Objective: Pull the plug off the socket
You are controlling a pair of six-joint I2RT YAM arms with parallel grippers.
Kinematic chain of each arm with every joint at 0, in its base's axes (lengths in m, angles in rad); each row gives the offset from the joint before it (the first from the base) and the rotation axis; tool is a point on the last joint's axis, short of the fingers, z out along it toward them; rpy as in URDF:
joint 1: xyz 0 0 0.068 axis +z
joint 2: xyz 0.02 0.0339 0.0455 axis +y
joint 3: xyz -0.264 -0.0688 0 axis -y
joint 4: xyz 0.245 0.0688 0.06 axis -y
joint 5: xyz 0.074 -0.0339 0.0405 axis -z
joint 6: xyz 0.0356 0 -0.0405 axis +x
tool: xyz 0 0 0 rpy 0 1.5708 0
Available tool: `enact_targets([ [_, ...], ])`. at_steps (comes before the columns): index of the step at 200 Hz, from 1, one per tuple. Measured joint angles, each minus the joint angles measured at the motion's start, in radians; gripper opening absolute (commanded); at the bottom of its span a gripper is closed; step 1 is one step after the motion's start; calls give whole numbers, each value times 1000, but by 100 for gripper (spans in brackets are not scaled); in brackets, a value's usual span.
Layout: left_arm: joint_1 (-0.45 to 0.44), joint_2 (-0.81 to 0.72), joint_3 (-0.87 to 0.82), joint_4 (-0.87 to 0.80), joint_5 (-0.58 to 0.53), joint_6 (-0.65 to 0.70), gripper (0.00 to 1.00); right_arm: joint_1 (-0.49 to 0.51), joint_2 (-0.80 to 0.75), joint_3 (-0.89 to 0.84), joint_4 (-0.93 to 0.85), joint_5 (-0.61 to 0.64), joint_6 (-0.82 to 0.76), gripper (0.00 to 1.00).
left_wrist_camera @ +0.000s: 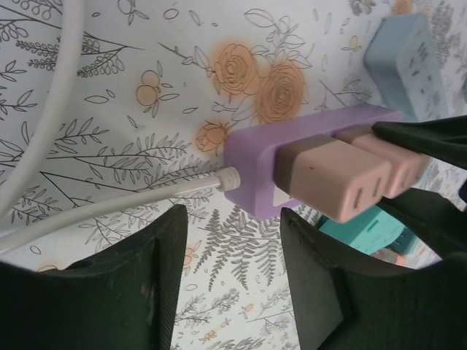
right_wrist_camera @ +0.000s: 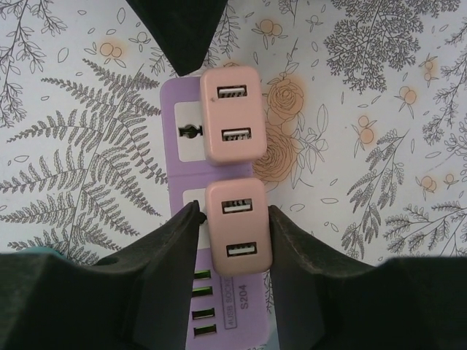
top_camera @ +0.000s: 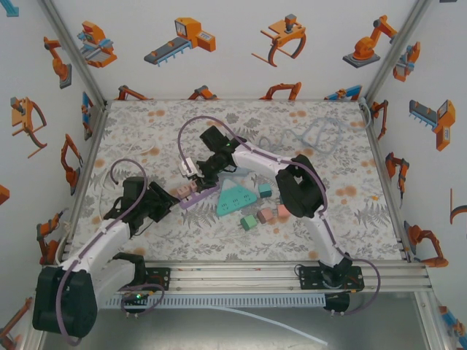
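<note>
Pink plug [right_wrist_camera: 237, 227], the nearer of 2 on the purple power strip [right_wrist_camera: 176, 102] at mid-table, sits between the closing right gripper [right_wrist_camera: 233, 211] fingers. The left gripper [left_wrist_camera: 232, 219] stands apart beside the strip's cabled end, gripping nothing.

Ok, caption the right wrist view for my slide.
Right gripper closes around the nearer pink plug on a purple power strip.

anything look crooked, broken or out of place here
Nothing stands out. The near pink plug and the far pink plug both sit square and fully seated in the purple strip, which lies flat.
</note>
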Motion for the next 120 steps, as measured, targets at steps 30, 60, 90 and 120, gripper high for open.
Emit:
enact_targets([
  [30,0,40,-7,21,-1,0,48,0,0,4,0,0,5,38],
  [60,0,78,-6,45,8,4,47,0,0,4,0,-2,8,36],
  [90,0,106,-6,82,30,4,46,0,0,4,0,-3,8,34],
  [120,0,110,-6,93,37,4,44,0,1,5,0,-4,12,27],
])
